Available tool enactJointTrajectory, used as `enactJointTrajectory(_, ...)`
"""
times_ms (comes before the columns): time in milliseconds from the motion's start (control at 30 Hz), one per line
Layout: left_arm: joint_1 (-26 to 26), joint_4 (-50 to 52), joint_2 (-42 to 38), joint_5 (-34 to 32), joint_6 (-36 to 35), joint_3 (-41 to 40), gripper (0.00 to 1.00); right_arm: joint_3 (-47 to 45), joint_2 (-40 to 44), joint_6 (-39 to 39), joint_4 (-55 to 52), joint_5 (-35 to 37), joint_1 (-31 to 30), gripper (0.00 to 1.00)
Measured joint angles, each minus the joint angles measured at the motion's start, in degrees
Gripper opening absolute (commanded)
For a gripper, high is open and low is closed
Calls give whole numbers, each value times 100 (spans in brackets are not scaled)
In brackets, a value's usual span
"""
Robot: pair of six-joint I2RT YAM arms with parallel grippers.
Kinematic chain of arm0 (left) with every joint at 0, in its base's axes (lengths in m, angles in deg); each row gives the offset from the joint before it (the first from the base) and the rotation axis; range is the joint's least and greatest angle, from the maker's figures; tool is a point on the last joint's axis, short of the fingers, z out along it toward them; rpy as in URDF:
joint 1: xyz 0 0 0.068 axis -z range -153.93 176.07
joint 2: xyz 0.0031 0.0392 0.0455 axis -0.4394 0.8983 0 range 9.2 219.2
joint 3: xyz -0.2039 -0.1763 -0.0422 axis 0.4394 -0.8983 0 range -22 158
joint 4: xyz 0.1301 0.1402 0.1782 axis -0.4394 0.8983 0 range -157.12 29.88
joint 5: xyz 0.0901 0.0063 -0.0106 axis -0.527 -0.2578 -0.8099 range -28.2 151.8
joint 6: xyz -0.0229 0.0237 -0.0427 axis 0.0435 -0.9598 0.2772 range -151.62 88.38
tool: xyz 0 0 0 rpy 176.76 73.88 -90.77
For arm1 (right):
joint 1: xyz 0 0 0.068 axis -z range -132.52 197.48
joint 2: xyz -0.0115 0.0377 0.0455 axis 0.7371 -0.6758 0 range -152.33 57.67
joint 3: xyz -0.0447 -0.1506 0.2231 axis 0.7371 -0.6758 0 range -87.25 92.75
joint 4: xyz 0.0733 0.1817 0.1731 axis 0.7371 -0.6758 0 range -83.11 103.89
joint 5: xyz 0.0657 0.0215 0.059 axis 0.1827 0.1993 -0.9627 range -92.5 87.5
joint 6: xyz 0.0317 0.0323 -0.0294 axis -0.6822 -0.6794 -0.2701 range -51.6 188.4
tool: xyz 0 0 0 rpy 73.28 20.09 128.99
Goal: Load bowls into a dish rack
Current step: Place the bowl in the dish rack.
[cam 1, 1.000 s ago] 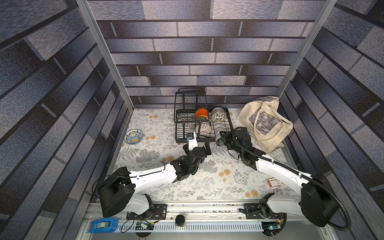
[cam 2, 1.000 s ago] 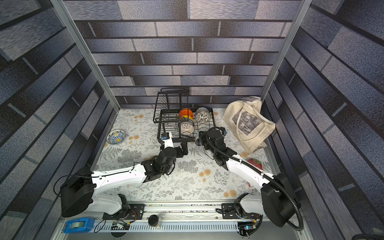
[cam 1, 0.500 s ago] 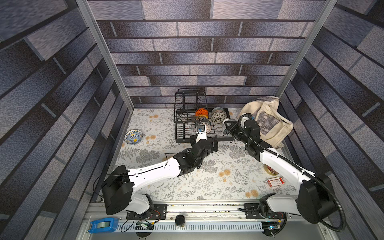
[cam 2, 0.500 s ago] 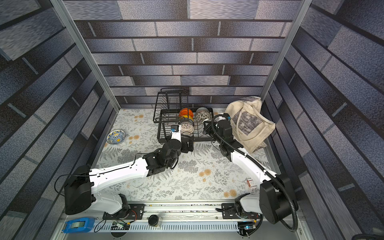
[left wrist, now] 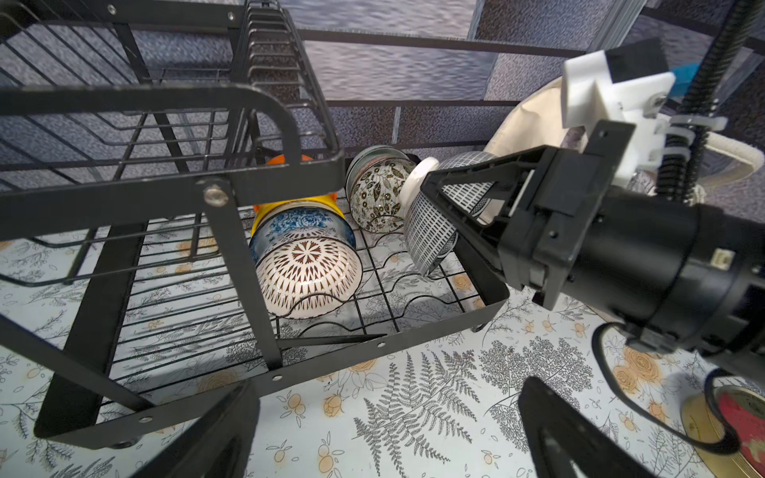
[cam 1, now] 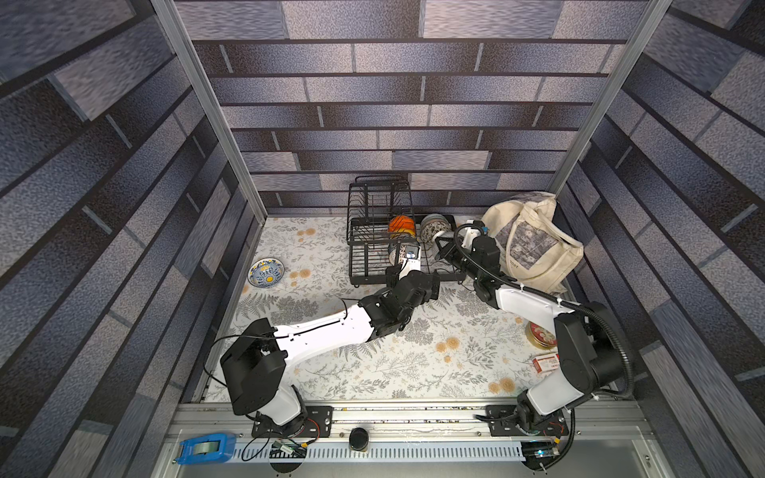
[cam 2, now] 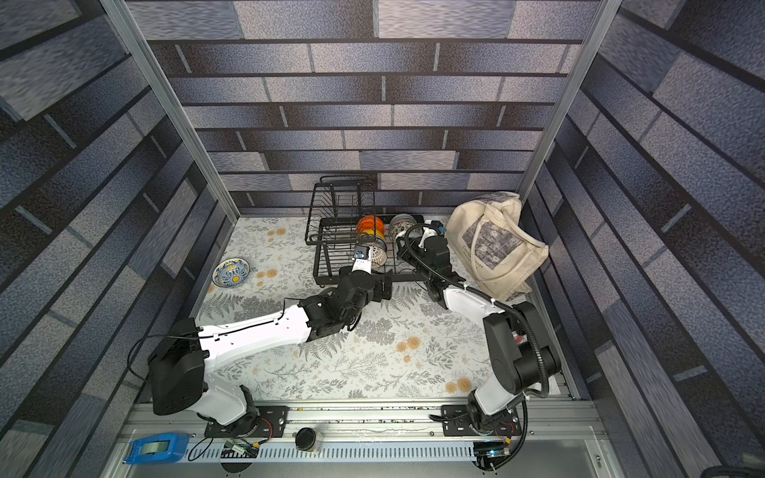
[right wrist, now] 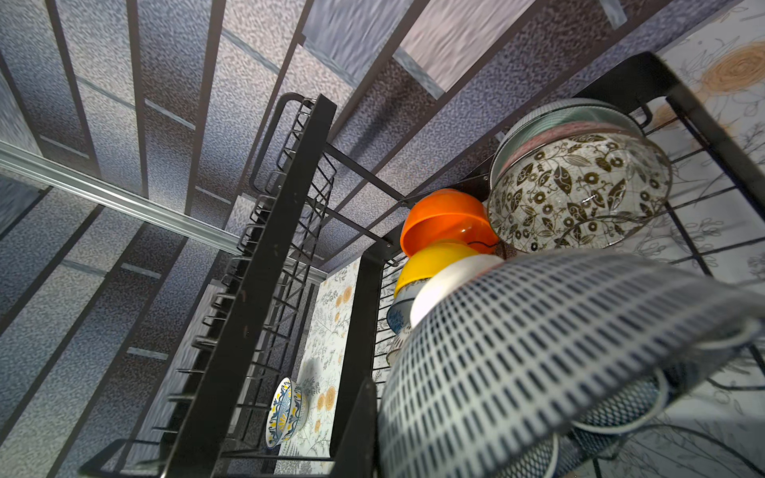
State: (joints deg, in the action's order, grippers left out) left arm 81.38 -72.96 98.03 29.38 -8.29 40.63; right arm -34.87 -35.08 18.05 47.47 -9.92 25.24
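Behind raised basket (left wrist: 265,103), orange bowl (left wrist: 285,159) half-hidden

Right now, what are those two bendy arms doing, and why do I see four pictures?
They are two robot arms with pinchers. Two pictures look down from above; two come from little cameras on the wrists. The right gripper is pinching a white bowl with dark lattice at the black dish rack, where other bowls already stand. The left gripper is open and empty. On the flowery table lie a blue-yellow bowl and a cloth bag.
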Motion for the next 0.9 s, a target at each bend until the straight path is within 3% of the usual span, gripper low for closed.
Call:
enactJointTrajectory(500,-597,94,280,562,348,0,100,977,-2026,-820,1681,-723,466,0)
enactJointTrajectory(900,-929,92,413,859,450,0,100,1405,-2879,-1519,2234,-883,481,0)
